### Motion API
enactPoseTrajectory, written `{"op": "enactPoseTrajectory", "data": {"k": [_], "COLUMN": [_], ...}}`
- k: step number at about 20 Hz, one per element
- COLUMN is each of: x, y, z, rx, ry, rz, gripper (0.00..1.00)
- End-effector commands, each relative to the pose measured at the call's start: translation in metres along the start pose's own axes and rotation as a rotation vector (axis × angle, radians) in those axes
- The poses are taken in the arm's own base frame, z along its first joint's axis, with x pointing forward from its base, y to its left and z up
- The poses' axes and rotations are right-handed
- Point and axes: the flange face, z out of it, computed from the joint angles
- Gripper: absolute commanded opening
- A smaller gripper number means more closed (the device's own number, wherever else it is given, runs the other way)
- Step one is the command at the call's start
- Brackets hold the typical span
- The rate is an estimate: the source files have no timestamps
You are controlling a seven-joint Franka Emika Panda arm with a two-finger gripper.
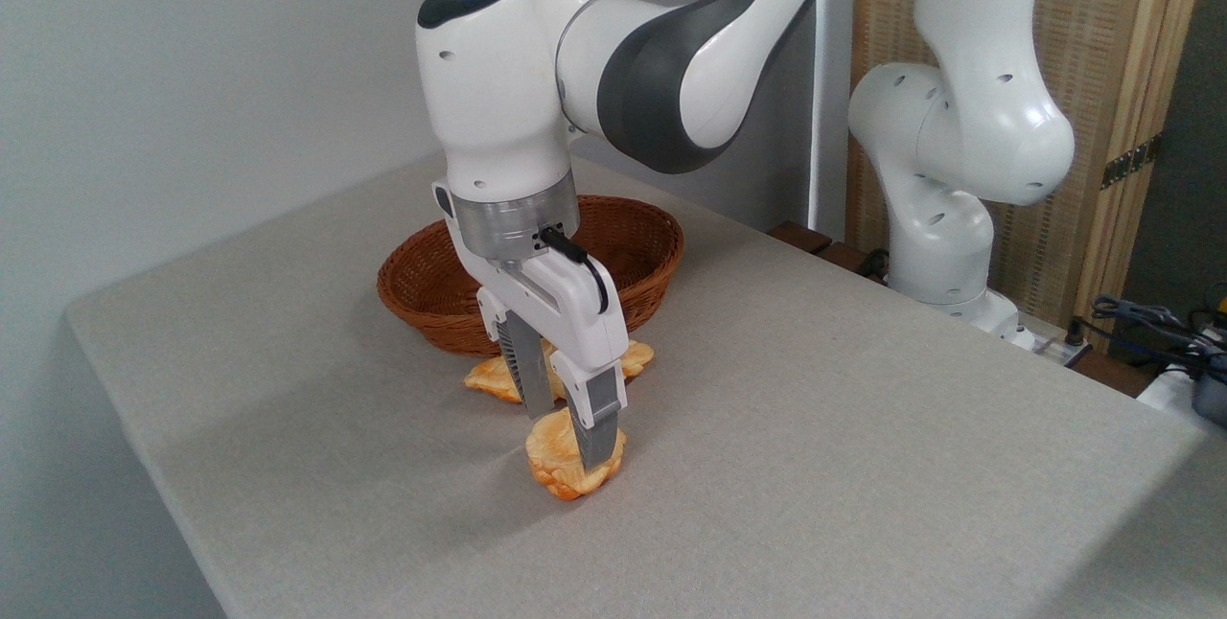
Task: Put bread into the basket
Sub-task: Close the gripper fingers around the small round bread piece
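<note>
Much bare table [863,466] around bread [561,466]

You are looking at a table [863,466] covered in matt grey cloth with a fine, even weave. The basket [640,245] is reddish-brown woven wicker, ribbed and slightly glossy. The bread [561,466] has a golden-orange, lumpy, lightly shiny crust; the longer loaf [494,378] behind it looks alike. The arm [671,73] has smooth glossy white shells with dark grey inserts and a brushed metal wrist ring. The gripper [566,423] fingers [599,423] are matt grey.
</note>
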Motion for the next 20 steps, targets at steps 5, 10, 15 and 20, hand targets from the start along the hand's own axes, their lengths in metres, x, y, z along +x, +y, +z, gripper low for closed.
{"op": "enactPoseTrajectory", "data": {"k": [5,10,15,20], "x": [0.0023,0.0040,0.0043,0.0053], "y": [-0.0024,-0.0005,0.0004,0.0005], "z": [0.0104,0.0119,0.0128,0.0127], "rx": [0.010,0.027,0.025,0.026], "ry": [-0.014,-0.036,-0.038,-0.037], "rz": [0.022,0.044,0.046,0.048], "gripper": [1.00,0.64,0.57,0.55]}}
